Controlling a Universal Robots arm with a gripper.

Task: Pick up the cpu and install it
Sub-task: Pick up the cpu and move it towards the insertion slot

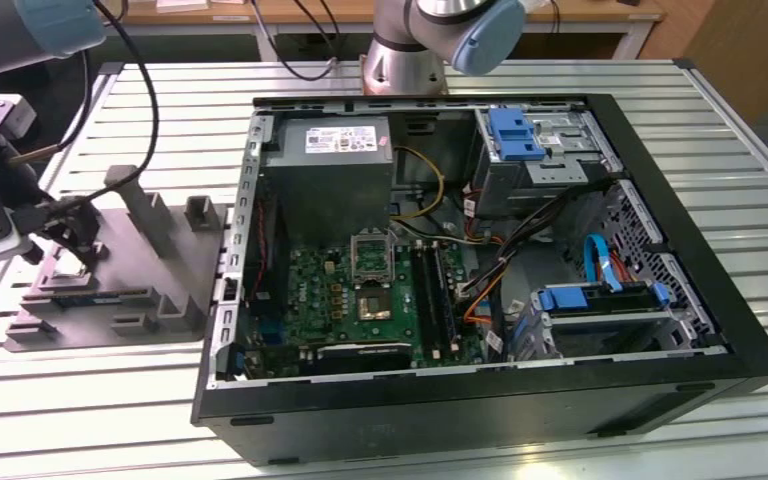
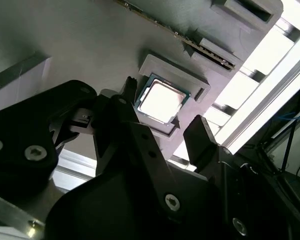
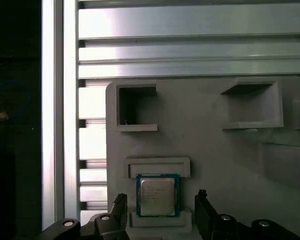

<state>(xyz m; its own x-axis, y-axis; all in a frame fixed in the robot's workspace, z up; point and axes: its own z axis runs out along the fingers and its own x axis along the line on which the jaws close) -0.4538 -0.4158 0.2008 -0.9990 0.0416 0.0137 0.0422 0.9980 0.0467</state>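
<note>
The cpu (image 3: 157,195) is a small square chip with a silvery top and lies flat in a shallow pocket of the grey holder plate (image 3: 215,145); it appears in both wrist views (image 2: 162,101). My gripper (image 3: 160,199) is open just above it, one black finger (image 3: 120,202) on each side and neither touching the chip. In the exterior view the gripper (image 1: 71,238) hangs over the grey holder plate (image 1: 117,290) at the exterior view's left. The black-framed socket (image 1: 375,303) sits on the green motherboard inside the open computer case (image 1: 704,330).
The holder plate carries several raised blocks and empty pockets (image 3: 135,107). A memory stick (image 2: 210,52) stands in a slot near the chip. A second arm's base (image 1: 404,55) stands behind the case. Cables and blue drive brackets (image 1: 515,135) crowd the case's far side.
</note>
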